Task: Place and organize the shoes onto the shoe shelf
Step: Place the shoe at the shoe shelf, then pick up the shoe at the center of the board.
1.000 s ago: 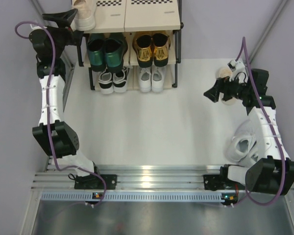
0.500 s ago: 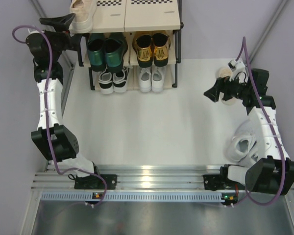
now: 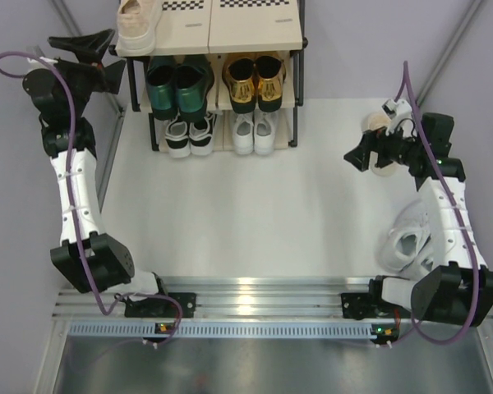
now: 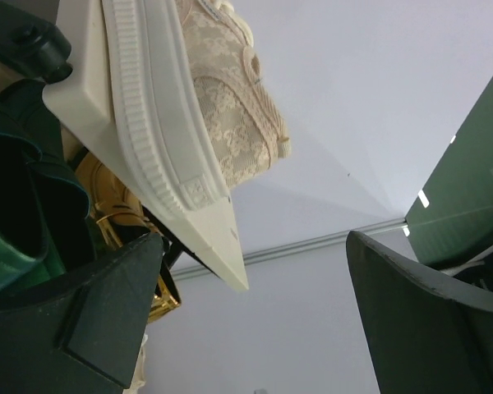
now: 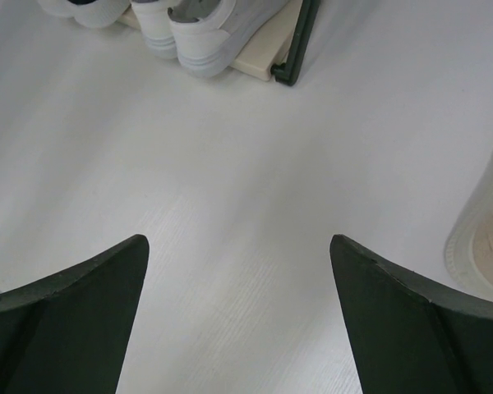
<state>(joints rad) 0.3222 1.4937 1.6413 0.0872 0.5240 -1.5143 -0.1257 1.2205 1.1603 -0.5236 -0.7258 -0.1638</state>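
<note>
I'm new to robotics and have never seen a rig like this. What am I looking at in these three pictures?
Two white robot arms, the left arm and the right arm, are bolted at the near edge of a white table. The wide picture looks down from above. The other two come from wrist cameras, so the dark wedges are each arm's own fingers. The left tool is open beside a beige sneaker on the top board of the black-framed three-tier shoe shelf. The right tool is open over the table. Neither holds anything. The shelf also carries glossy dark green loafers, shiny gold loafers, black-and-white sneakers and white lace-ups. Another beige sneaker and chunky white sneakers lie on the table.
</note>
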